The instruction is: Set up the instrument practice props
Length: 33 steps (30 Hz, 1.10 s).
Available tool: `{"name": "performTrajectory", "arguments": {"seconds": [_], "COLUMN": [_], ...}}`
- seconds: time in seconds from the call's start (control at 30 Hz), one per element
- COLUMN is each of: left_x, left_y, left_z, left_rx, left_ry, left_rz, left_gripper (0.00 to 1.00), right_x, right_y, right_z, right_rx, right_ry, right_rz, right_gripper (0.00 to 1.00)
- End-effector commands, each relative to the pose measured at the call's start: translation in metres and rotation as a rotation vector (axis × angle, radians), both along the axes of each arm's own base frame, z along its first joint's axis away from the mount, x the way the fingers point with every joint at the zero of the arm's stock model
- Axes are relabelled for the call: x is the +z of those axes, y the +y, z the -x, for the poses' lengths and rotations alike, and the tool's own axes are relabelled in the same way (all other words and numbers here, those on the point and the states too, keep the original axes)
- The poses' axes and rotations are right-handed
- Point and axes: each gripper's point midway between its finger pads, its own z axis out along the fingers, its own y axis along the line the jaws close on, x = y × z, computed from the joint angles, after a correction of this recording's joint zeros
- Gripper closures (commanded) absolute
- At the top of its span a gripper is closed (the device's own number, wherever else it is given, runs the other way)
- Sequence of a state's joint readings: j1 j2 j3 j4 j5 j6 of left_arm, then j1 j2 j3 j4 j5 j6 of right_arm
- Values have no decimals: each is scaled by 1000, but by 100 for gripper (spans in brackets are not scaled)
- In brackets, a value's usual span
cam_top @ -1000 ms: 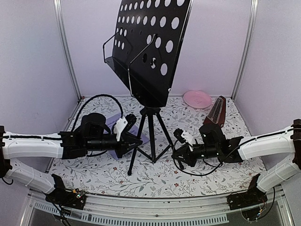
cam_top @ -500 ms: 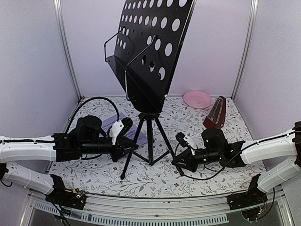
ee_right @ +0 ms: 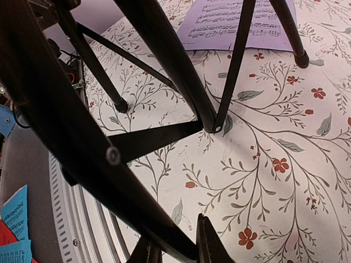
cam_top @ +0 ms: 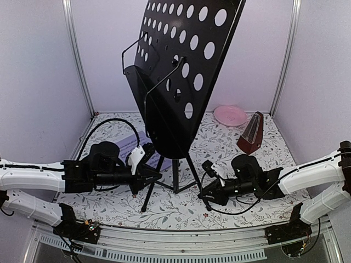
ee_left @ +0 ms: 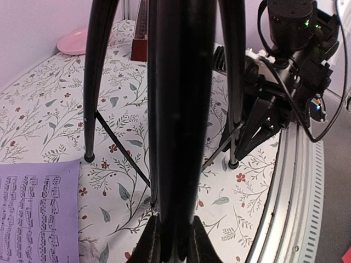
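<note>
The black perforated music stand desk [cam_top: 186, 66] stands on its tripod legs [cam_top: 174, 176] in the middle of the table and leans toward me. My left gripper [cam_top: 157, 176] is shut on the left leg [ee_left: 176, 109], which runs up between its fingers, as the left wrist view [ee_left: 174, 244] shows. On the right leg [ee_right: 82, 137] my right gripper [cam_top: 204, 194] is shut low down [ee_right: 175, 249]. A sheet-music page [cam_top: 127, 146] lies flat behind my left arm [ee_left: 33, 213] [ee_right: 241, 22]. The red-brown metronome [cam_top: 251, 133] stands at the back right.
A pink round plate [cam_top: 230, 115] lies at the back right, near the wall. Metal frame posts [cam_top: 77, 55] rise at both back corners. The table's metal front rail [cam_top: 181, 241] runs along the near edge. A black cable [cam_top: 109, 116] loops over my left arm.
The stand has come toward the near edge, its desk now lower and closer to the camera. Both arms have drawn back with the legs they hold.
</note>
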State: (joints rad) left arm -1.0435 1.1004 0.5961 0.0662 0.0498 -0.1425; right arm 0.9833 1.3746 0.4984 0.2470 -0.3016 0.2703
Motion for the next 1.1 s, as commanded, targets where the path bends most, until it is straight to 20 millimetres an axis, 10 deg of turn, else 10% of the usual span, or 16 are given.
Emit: {"name": "performTrajectory", "arguments": {"seconds": [0.0, 0.27, 0.43, 0.67, 0.9, 1.07], "left_x": [-44, -15, 10, 62, 62, 61], "left_y": [28, 21, 26, 36, 33, 33], "left_z": [-12, -9, -8, -10, -22, -26], "left_rx": [153, 123, 124, 128, 137, 156], "left_ry": [103, 81, 13, -102, -67, -63], "left_rz": [-143, -35, 68, 256, 282, 300], "left_gripper": [96, 48, 34, 28, 29, 29], "right_x": [-80, -38, -1, 88, 215, 260], "right_y": [-76, -57, -50, -36, -21, -7], "right_z": [11, 5, 1, -15, -38, -55], "right_rx": [-303, -223, -196, -175, -145, -178], "right_ry": [307, 205, 124, -85, -371, -431], "right_rz": [328, 210, 114, -92, -286, -348], "right_gripper": [89, 42, 22, 17, 18, 27]}}
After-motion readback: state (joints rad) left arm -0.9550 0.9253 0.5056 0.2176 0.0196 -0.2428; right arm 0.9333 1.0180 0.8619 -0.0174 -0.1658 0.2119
